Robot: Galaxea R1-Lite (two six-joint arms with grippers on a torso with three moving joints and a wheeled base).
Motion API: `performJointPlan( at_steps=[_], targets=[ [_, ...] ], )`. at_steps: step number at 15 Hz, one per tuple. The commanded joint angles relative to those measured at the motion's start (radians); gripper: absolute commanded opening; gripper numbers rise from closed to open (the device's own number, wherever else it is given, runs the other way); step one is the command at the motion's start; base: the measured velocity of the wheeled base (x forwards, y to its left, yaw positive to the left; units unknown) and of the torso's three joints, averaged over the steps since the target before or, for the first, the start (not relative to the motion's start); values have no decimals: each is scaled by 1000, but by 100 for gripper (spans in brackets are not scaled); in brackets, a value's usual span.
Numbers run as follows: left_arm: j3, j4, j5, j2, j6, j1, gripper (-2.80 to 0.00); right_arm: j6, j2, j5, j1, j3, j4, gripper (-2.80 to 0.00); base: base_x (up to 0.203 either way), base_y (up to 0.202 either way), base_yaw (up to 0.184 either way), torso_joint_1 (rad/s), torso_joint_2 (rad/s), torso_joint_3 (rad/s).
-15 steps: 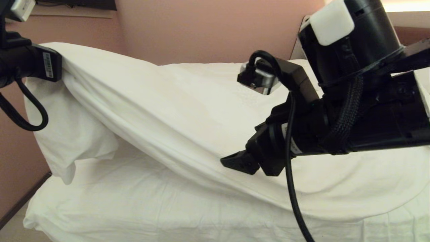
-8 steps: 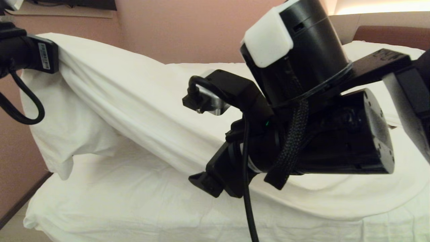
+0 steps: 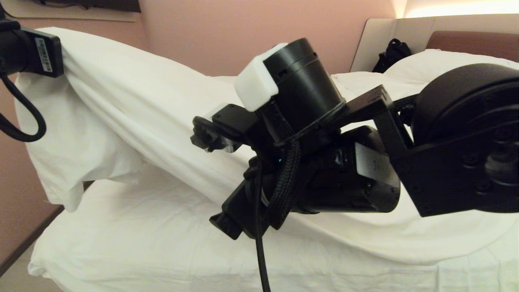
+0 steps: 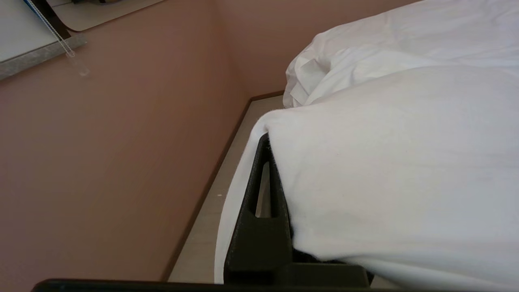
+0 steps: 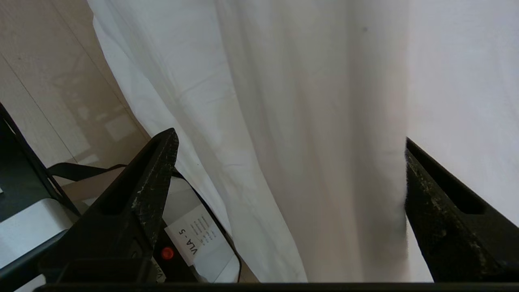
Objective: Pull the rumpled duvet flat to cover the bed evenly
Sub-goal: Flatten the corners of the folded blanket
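Observation:
The white duvet [image 3: 170,121] stretches in a long slope from the upper left down across the bed [image 3: 142,251]. My left gripper [image 3: 61,52] is shut on the duvet's raised corner. In the left wrist view the cloth [image 4: 385,162] drapes over that gripper [image 4: 269,140], leaving one black finger [image 4: 263,202] showing. My right gripper [image 3: 223,223] hangs low at the duvet's lower fold near the middle of the bed's side. It [image 5: 290,158] is open, and a fold of duvet [image 5: 316,142] lies between its spread fingers [image 5: 154,174].
A white pillow [image 3: 429,61] lies by the brown headboard [image 3: 474,42], with a black object [image 3: 391,52] beside it. A pink wall [image 3: 227,32] runs behind the bed. Floor [image 3: 12,280] shows at the lower left. My own base [image 5: 194,239] is beside the bed.
The right arm has swung left and down across the duvet, bringing its open gripper to the lower fold. The left gripper has lifted the held corner a little higher.

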Motion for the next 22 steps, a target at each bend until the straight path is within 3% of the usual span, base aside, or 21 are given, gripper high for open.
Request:
performJointPlan(
  at_steps=[1,6,7,8,14,18,22],
  targets=[
    [0,1,-18,-16,-10,0,-280,-13,28,-1,-3,-7,2,0,0,0,0,0,0,0],
    [1,34,-40,-60,-13,-1,-280,-18,86,1,-72,-68,-3,0,0,0,0,0,0,0],
    [1,37,-43,-68,-14,-1,-280,-17,92,2,-83,-73,-5,-224,0,0,0,0,0,0],
    [4,39,-50,-78,-14,-2,-280,-16,99,5,-100,-84,-8,-280,0,0,0,0,0,0],
    [14,49,-71,-129,-14,-21,-280,-5,87,13,-117,-87,-33,-280,0,0,0,0,0,0],
    [86,190,-163,-232,-12,-20,-280,-12,41,16,-156,-87,-106,-280,0,0,0,0,0,0],
    [196,333,-165,-334,53,-10,-280,-6,0,15,-182,-80,-100,-280,0,0,0,0,0,0]
  ],
)
